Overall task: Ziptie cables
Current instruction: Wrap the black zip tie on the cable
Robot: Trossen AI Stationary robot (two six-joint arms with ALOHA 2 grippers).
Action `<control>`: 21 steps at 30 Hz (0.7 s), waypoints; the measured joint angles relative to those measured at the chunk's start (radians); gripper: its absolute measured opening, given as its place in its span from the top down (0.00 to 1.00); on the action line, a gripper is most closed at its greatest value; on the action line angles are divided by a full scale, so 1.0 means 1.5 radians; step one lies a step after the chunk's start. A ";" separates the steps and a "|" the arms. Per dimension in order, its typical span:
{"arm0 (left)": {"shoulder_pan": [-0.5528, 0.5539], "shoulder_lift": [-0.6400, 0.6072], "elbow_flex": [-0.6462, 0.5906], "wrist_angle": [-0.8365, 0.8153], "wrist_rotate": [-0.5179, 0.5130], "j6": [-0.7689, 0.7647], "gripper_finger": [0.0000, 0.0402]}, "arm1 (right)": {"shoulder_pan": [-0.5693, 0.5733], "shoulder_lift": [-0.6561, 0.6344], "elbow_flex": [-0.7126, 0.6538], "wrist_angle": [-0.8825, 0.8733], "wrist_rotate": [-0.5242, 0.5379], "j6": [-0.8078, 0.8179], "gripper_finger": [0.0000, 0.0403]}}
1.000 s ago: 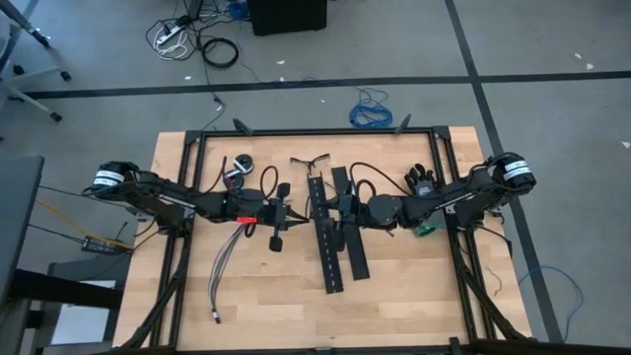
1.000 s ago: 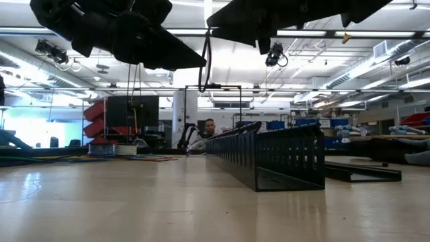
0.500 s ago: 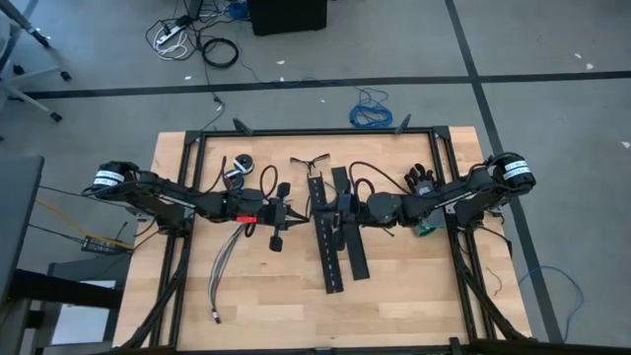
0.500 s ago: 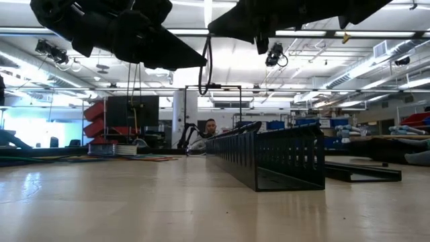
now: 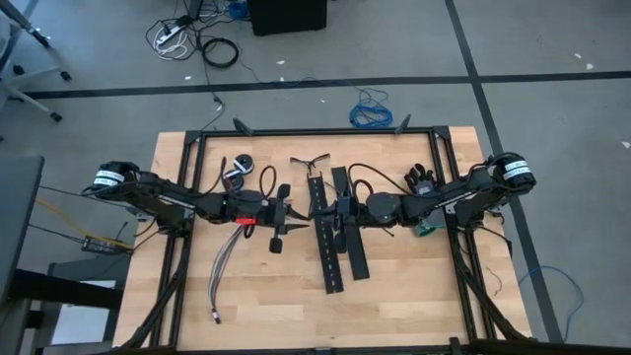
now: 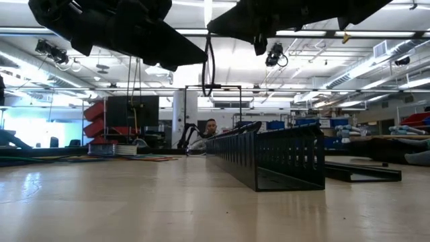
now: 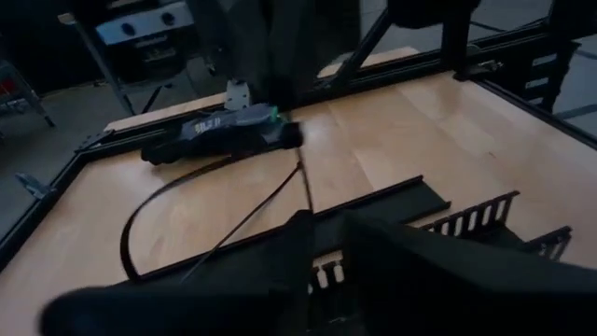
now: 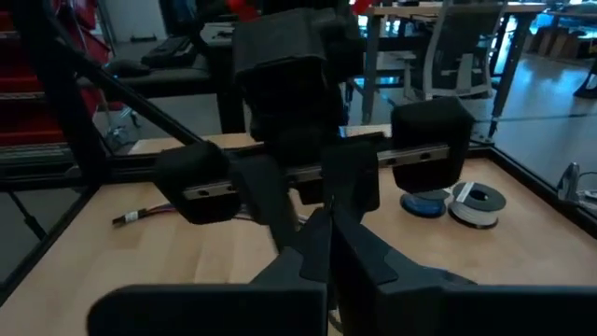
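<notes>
Ziptie spans from my clamped right jaws to my left jaws, which are slightly open and opening; I'd keep tension gentle, loop untwisted.

Right end effector: fingers now closed, where a second ago they stood apart; it sits slightly further toward 9 o'clock, over the black perforated strips. Left end effector: fingers parting slightly from fully closed. No displacement noted elsewhere on the worktop.
</notes>
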 joint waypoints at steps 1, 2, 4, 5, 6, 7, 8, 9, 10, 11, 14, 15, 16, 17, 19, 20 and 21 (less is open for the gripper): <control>-0.002 0.000 0.000 0.001 0.000 0.000 0.80 | 0.000 0.000 0.000 -0.003 0.000 0.000 1.00; -0.005 0.000 0.000 0.001 0.000 0.000 0.76 | 0.000 0.000 0.000 -0.004 0.000 0.000 1.00; -0.009 0.000 0.000 0.002 -0.003 -0.006 0.70 | -0.003 0.000 0.000 -0.005 0.000 0.004 1.00; -0.010 0.000 0.000 0.006 -0.006 -0.012 0.67 | -0.005 0.000 0.000 -0.009 0.000 0.008 1.00; -0.012 0.000 0.000 0.013 -0.010 -0.016 0.64 | -0.007 0.000 0.000 -0.015 -0.003 0.014 1.00; -0.014 0.000 0.000 0.020 -0.013 -0.017 0.62 | -0.010 0.000 0.000 -0.024 -0.008 0.021 1.00; -0.014 0.000 0.000 0.025 -0.015 -0.017 0.60 | -0.013 0.000 0.000 -0.033 -0.012 0.029 1.00; -0.014 0.000 0.000 0.029 -0.016 -0.018 0.58 | -0.015 0.000 0.000 -0.042 -0.015 0.039 1.00; -0.014 0.000 0.000 0.033 -0.016 -0.018 0.56 | -0.017 0.000 0.000 -0.049 -0.017 0.045 1.00; -0.014 0.000 0.000 0.035 -0.017 -0.018 0.55 | -0.017 0.000 0.000 -0.052 -0.016 0.050 1.00; -0.014 0.000 0.000 0.036 -0.028 -0.017 0.53 | -0.017 0.000 0.000 -0.053 -0.018 0.051 1.00; -0.014 0.000 0.000 0.035 -0.038 -0.017 0.53 | -0.017 0.000 0.000 -0.053 -0.021 0.051 1.00; -0.014 0.000 0.000 0.035 -0.042 -0.017 0.53 | -0.017 0.000 0.000 -0.053 -0.026 0.051 1.00; -0.014 0.000 0.000 0.036 -0.044 -0.017 0.53 | -0.017 0.000 0.000 -0.054 -0.030 0.051 1.00; -0.014 0.000 0.000 0.037 -0.050 -0.016 0.53 | -0.017 0.000 0.000 -0.056 -0.035 0.051 1.00; -0.014 0.000 0.000 0.037 -0.053 -0.017 0.53 | -0.017 0.000 0.000 -0.057 -0.035 0.051 1.00; -0.014 0.000 0.000 0.037 -0.056 -0.017 0.53 | -0.017 0.000 0.000 -0.059 -0.036 0.051 1.00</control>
